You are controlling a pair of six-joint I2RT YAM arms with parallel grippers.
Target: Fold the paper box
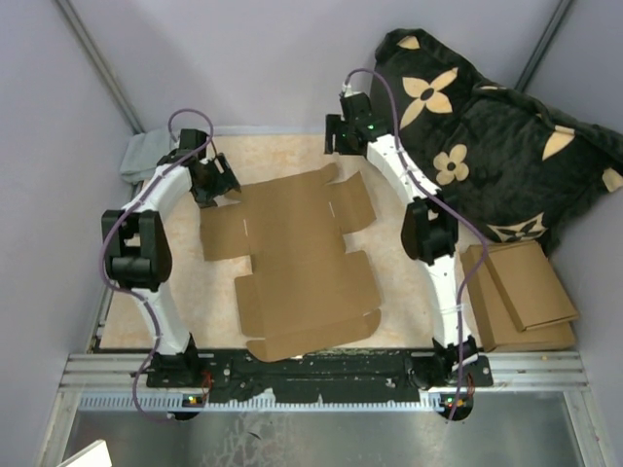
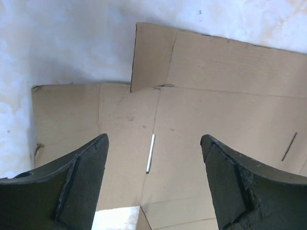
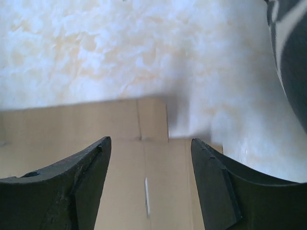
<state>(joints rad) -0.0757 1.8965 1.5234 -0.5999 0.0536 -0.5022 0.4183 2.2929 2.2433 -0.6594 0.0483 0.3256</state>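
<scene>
At the centre of the tabletop: the paper box (image 1: 297,263) lies flat and unfolded. All its flaps and tabs are spread out, the creases show, and we see no panel raised.
Box, far end: this is the end nearest the two claws; the near end points toward the arm bases.
Left claw (image 2: 153,139): wide and holding nothing. It hangs over the far-left part of the board, above a narrow slot beside a crease.
Right claw (image 3: 151,140): also parted and empty, over the far flap's corner where the edge steps in. This view is blurred, but the claw is clear of the board.
Why so placed: we judge that the arms bracket the far end so one can lift a panel while the other pins the sheet, since a loose flat sheet could slide.
Stage: by our reading, folding has not yet begun.
Tabletop (image 1: 282,156): pale, mottled cream and smooth-looking, with little to stop the board slipping.
To the right: a smaller cardboard piece (image 1: 526,292) sits well apart from the box, beside a black cushion (image 1: 487,146) with tan flowers.
Far-left corner: a grey cloth (image 1: 144,156).
Room: plain grey walls (image 1: 243,58) close in, and a metal rail (image 1: 321,375) along the near edge carries the arm bases.
</scene>
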